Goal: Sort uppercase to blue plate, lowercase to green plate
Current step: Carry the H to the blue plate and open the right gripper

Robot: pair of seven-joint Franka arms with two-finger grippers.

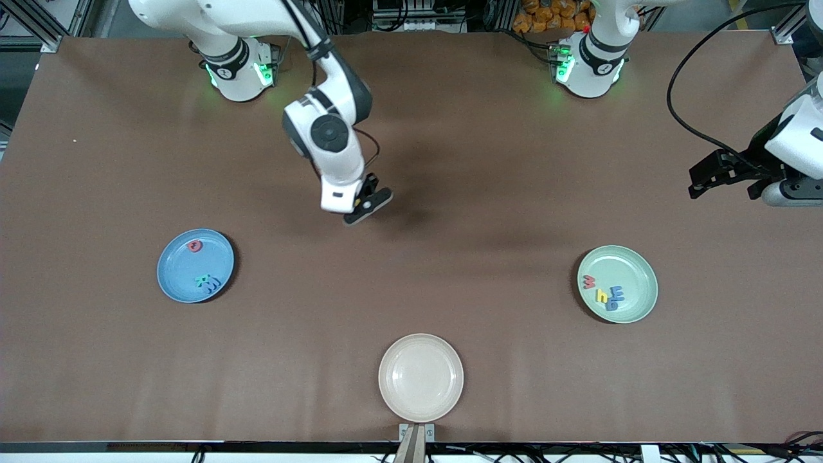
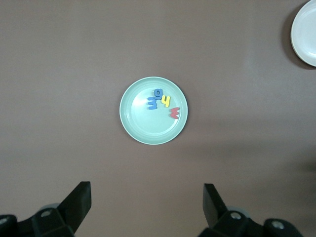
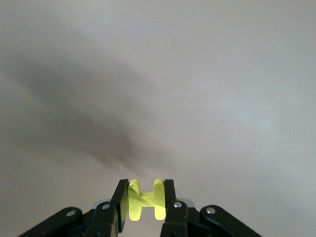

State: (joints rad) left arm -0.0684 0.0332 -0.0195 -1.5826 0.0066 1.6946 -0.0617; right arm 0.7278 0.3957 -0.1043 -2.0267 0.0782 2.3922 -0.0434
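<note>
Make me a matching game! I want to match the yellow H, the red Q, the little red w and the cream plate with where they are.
Things:
1. yellow H
2. red Q
3. little red w
4. cream plate

Places:
A. on the green plate
B. nearest the front camera, with nothing on it
C. pinched in the right gripper, up over the bare table
D. on the blue plate

Pairs: 1-C, 2-D, 3-A, 4-B

The left gripper waits open, high above the green plate.
</note>
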